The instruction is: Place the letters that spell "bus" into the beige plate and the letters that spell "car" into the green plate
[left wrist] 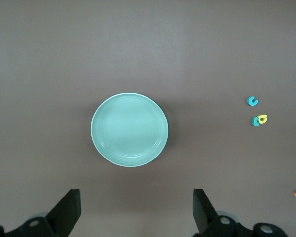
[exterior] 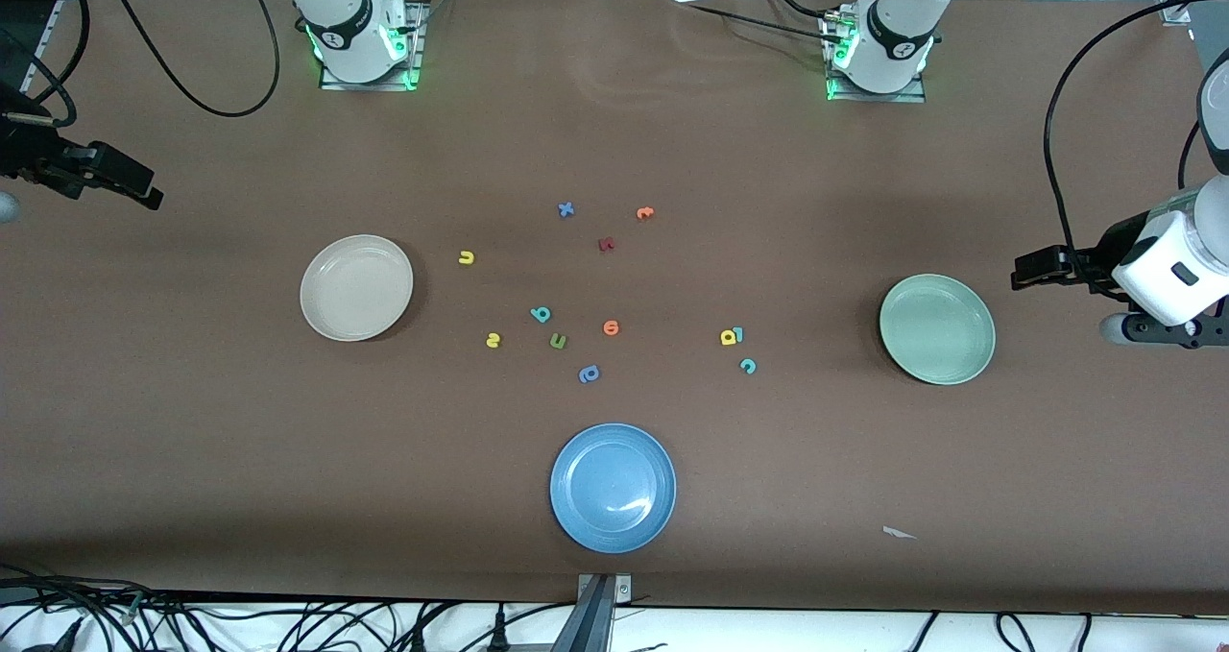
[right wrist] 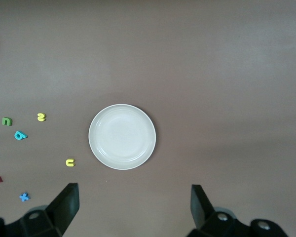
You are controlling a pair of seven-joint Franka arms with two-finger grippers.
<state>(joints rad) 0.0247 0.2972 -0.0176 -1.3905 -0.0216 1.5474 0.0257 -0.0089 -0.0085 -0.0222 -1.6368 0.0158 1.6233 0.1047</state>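
The beige plate (exterior: 356,287) (right wrist: 122,137) lies empty toward the right arm's end. Beside it lie the yellow "u" (exterior: 467,257) (right wrist: 70,162), teal "b" (exterior: 541,314) (right wrist: 20,135) and yellow "s" (exterior: 493,341) (right wrist: 41,117). The green plate (exterior: 937,328) (left wrist: 129,130) lies empty toward the left arm's end. Close by are the yellow "a" (exterior: 728,337) (left wrist: 262,118), touching the teal "r" (exterior: 738,333) (left wrist: 255,122), and the teal "c" (exterior: 748,366) (left wrist: 252,101). My left gripper (exterior: 1024,276) (left wrist: 136,213) hangs open over the table past the green plate. My right gripper (exterior: 147,194) (right wrist: 133,208) hangs open past the beige plate.
A blue plate (exterior: 613,487) sits near the front edge. Other letters lie mid-table: a green one (exterior: 558,342), an orange one (exterior: 611,326), a periwinkle one (exterior: 589,374), a dark red one (exterior: 606,244), a blue "x" (exterior: 566,210) and an orange "t" (exterior: 644,213).
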